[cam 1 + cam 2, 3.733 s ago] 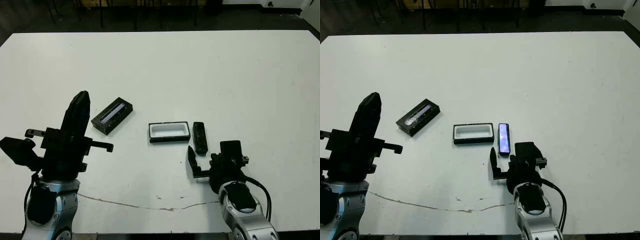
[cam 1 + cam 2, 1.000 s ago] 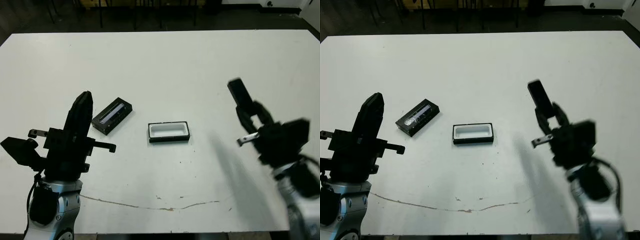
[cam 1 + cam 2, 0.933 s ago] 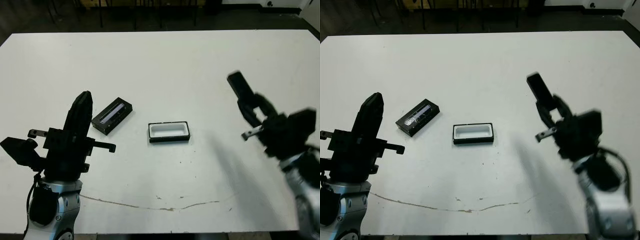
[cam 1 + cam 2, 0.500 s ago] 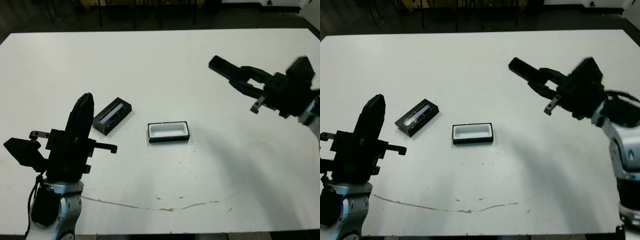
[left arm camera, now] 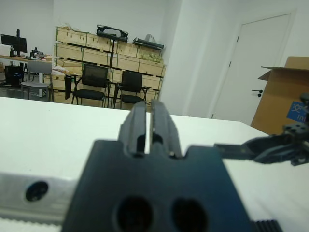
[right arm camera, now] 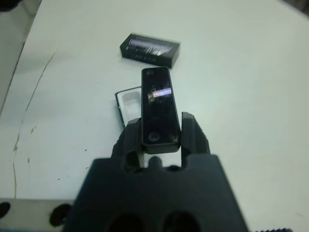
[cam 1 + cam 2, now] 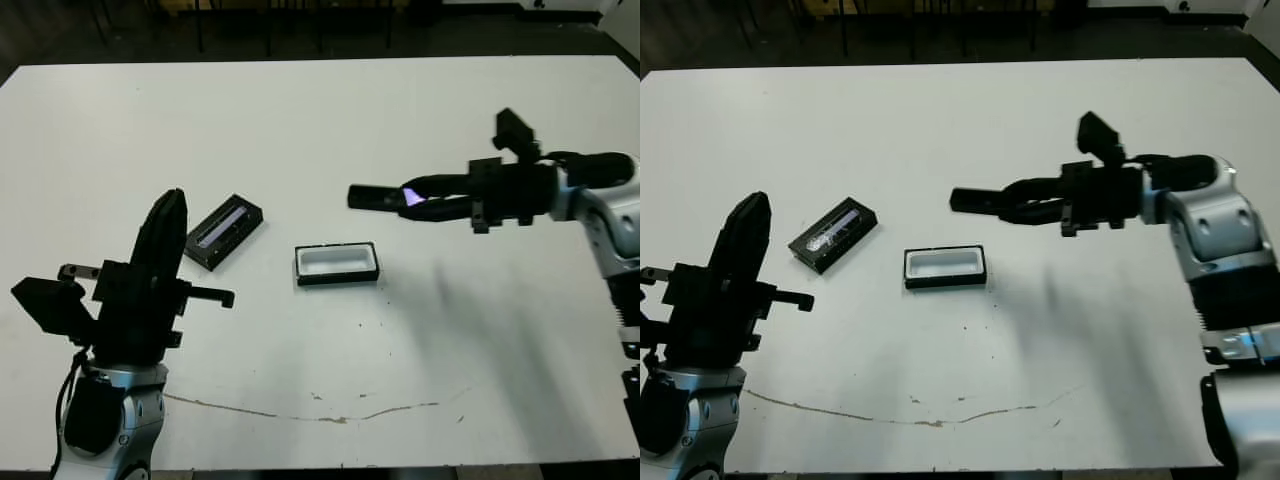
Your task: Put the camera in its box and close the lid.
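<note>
My right gripper (image 7: 432, 194) is shut on the camera (image 7: 385, 196), a slim black bar held level above the table with a bluish glint on its face. The camera (image 6: 158, 104) points toward the box (image 7: 337, 279), a shallow black tray with white lining, and hangs just beyond and to the right of it. In the right wrist view the camera hides part of the box (image 6: 124, 102). The lid (image 7: 223, 231), black with a shiny strip, lies left of the box. My left gripper (image 7: 170, 205) stands raised at the front left, shut and holding nothing.
A thin crack-like line (image 7: 300, 410) runs across the table near its front edge. The left wrist view shows chairs (image 5: 94, 82), shelves of crates and a cardboard carton (image 5: 289, 89) beyond the table.
My right arm has picked the camera up off the table beside the box and raised it, now level above the box's far right. The left arm, lid and box have stayed put.
</note>
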